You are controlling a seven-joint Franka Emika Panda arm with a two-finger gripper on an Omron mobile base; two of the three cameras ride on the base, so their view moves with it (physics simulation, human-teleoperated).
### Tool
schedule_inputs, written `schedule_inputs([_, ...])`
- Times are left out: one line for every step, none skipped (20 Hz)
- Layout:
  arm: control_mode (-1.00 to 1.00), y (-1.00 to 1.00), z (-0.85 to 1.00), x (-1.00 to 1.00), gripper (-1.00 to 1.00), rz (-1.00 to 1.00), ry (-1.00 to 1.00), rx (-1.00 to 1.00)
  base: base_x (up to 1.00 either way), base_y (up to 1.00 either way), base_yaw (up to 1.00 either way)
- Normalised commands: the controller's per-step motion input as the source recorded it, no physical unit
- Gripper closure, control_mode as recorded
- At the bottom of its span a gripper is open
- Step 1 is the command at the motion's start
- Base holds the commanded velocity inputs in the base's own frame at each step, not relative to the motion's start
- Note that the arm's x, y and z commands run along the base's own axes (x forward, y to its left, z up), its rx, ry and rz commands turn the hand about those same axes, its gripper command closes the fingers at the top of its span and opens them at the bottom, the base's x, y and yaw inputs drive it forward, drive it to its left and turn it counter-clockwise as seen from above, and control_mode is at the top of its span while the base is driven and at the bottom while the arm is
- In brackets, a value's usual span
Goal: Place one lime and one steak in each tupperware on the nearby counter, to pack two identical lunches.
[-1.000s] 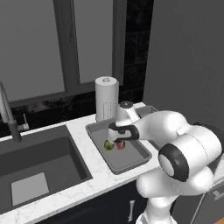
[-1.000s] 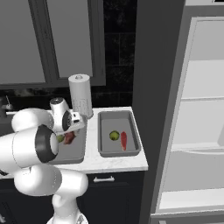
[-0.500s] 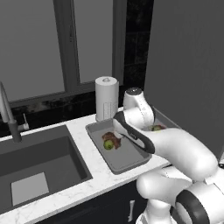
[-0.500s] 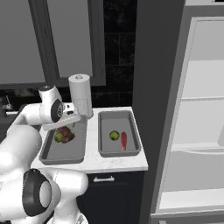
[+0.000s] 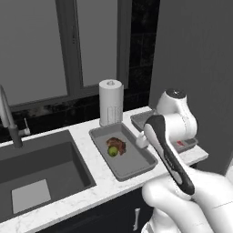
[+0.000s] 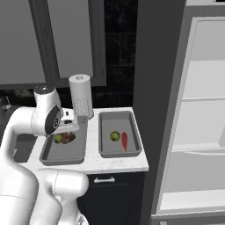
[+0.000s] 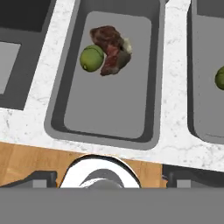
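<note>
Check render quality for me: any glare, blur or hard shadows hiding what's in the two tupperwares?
Hand view: sharp, flat light, no glare; lime and steak read clearly in the near tupperware. Left base view: soft, low contrast; the arm hides most of the second tupperware. Right base view: dim but even; both tupperwares' contents legible, the steak in the right one thin and red.

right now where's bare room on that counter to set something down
Free: the counter strip between the sink and the left tupperware, and that tupperware's near half. Crowded: its far end, with lime touching steak, and behind, by the paper towel roll.
</note>
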Motion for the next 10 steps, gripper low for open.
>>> schedule_inputs([-1.00,-0.37,0.26,-1.00,-1.00,-0.13,0.00,0.21,0.00,0.00,0.00])
schedule_inputs([-1.00,-0.36,0.26,-1.00,-1.00,-0.12,0.00,0.21,0.00,0.00,0.00])
schedule_inputs([-1.00,-0.32,0.22,-1.00,-1.00,-0.11,0.00,0.19,0.00,0.00,0.00])
schedule_inputs([-1.00,-0.31,0.22,-1.00,-1.00,-0.11,0.00,0.19,0.00,0.00,0.00])
schedule_inputs([-1.00,-0.31,0.21,-1.00,-1.00,-0.10,0.00,0.18,0.00,0.00,0.00])
schedule_inputs([-1.00,-0.30,0.16,-1.00,-1.00,-0.09,0.00,0.17,0.00,0.00,0.00])
schedule_inputs([-1.00,-0.26,0.13,-1.00,-1.00,-0.07,0.00,0.14,0.00,0.00,0.00])
schedule_inputs([-1.00,-0.21,0.06,-1.00,-1.00,-0.06,0.00,0.12,0.00,0.00,0.00])
schedule_inputs([-1.00,-0.08,0.00,-1.00,-1.00,-0.05,0.00,0.07,0.00,0.00,0.00])
schedule_inputs([-1.00,-0.01,0.00,-0.88,-1.00,-0.04,0.00,0.03,0.00,0.00,0.00])
